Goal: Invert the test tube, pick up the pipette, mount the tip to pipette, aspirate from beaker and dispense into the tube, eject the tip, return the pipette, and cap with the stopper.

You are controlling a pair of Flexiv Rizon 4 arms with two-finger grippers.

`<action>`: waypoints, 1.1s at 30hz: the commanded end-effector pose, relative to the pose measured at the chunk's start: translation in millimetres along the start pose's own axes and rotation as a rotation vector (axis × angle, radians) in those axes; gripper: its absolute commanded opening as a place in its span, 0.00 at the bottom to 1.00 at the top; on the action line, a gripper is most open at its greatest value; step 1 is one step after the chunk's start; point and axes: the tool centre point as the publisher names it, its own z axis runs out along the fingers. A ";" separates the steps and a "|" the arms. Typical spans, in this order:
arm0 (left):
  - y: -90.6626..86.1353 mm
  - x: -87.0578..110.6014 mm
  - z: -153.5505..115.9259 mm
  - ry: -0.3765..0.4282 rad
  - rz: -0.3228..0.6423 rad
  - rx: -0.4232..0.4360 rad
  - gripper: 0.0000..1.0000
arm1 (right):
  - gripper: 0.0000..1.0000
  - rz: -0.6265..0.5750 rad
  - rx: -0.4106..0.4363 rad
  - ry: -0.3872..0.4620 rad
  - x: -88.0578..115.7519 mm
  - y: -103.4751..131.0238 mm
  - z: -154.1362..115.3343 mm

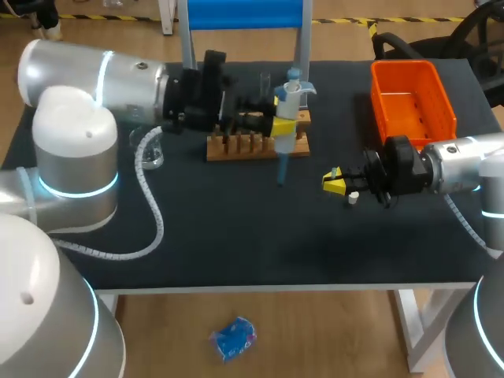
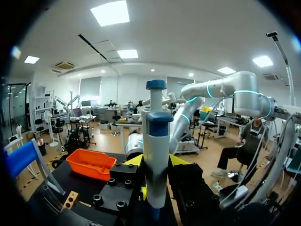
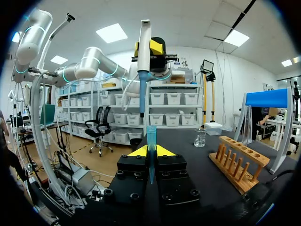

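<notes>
My left gripper [image 1: 283,126] is shut on the white and blue pipette [image 1: 288,98], held upright over the right end of the wooden tube rack [image 1: 256,144]; its shaft points down at the table. In the left wrist view the pipette [image 2: 156,155] stands between the yellow tips of that gripper [image 2: 155,165]. My right gripper [image 1: 334,181], at mid-table right, is shut on a blue pipette tip [image 3: 150,139] that stands upright, below and apart from the pipette's [image 3: 143,52] lower end. A clear test tube [image 1: 265,83] stands behind the rack. The glass beaker [image 1: 150,150] sits at the left.
An orange bin [image 1: 413,98] stands at the back right. A small white piece [image 1: 353,198] lies on the mat under my right gripper. A white cable [image 1: 153,213] from the left arm loops across the mat's left side. A blue-topped stand [image 1: 244,16] rises behind the rack.
</notes>
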 end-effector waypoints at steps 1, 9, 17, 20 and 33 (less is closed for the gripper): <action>0.7 1.1 6.0 -0.054 0.010 0.011 0.00 | 0.00 -0.001 0.001 0.002 -0.1 -0.4 -0.4; -8.8 -14.3 9.5 -0.054 0.066 0.032 0.00 | 0.00 -0.001 0.001 0.002 -0.1 -0.4 -0.4; -21.6 -22.5 5.6 -0.008 0.065 0.021 0.00 | 0.00 -0.001 0.001 0.002 -0.1 -0.4 -0.4; -23.7 -23.3 3.7 -0.007 0.068 0.020 0.00 | 0.00 -0.001 0.001 0.002 -0.1 -0.4 -0.4; -25.8 -23.7 1.6 -0.010 0.079 0.028 0.00 | 0.00 -0.001 -0.007 -0.024 -3.4 -0.9 4.1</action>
